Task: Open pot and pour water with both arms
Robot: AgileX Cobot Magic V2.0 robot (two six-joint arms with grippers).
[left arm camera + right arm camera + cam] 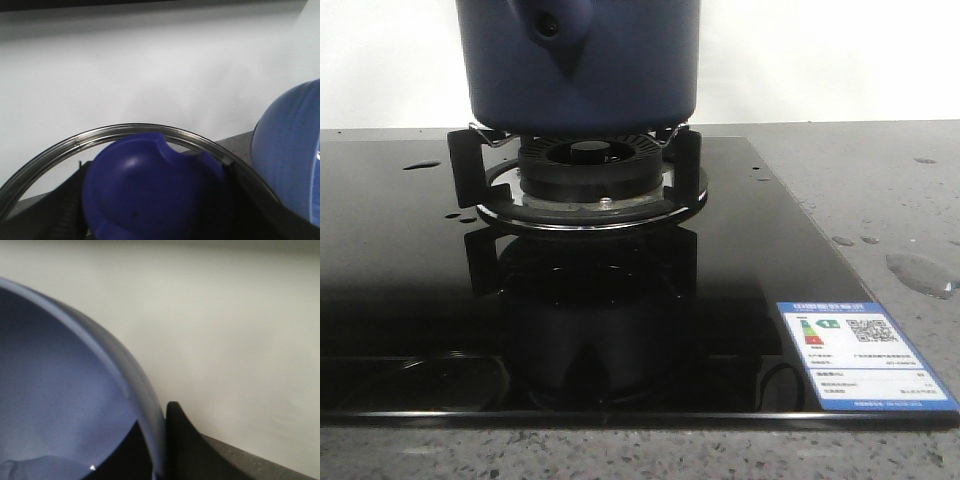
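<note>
The dark navy pot stands on the burner's pan support, its handle lug with the round hole facing me; its top is cut off by the frame. My left gripper is shut on the blue knob of a glass lid and holds it up in front of a white wall. My right gripper is shut on the rim of a periwinkle-blue bowl, one finger inside and one outside. Water lies as a puddle and drops on the counter. Neither gripper shows in the front view.
The black glass hob carries a blue and white label at its front right corner. Grey speckled counter lies to its right. The periwinkle bowl also shows in the left wrist view, close beside the lid.
</note>
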